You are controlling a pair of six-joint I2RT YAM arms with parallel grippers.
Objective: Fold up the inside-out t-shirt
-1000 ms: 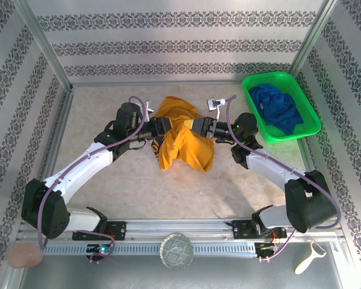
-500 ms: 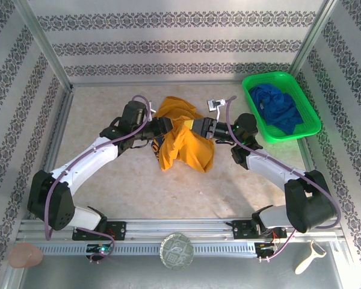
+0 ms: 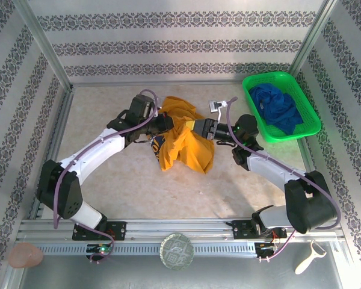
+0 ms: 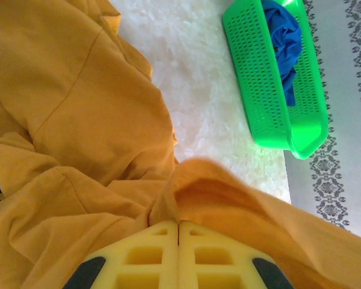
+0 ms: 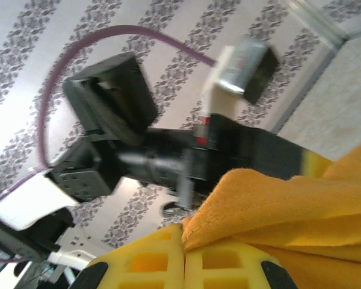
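The left arm [image 3: 93, 153] and right arm [image 3: 271, 171] have white links with black joints. A purple cable [image 5: 108, 31] trails along each. The fingers [image 4: 153, 256] are yellow, moulded with square pockets.

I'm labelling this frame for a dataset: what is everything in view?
t-shirt: one, mustard yellow, crumpled mid-table
basket: one, green, far right of the table
garment: one, dark blue, inside the basket
small tag-like item: one, white and grey, on the table left of the basket
round disc: one, clear, near rail, centre
pink lump: one, near left corner
peeler-like tool: one, cream, near right corner
left gripper: one, yellow fingers, shut on the t-shirt
right gripper: one, yellow fingers, shut on the t-shirt
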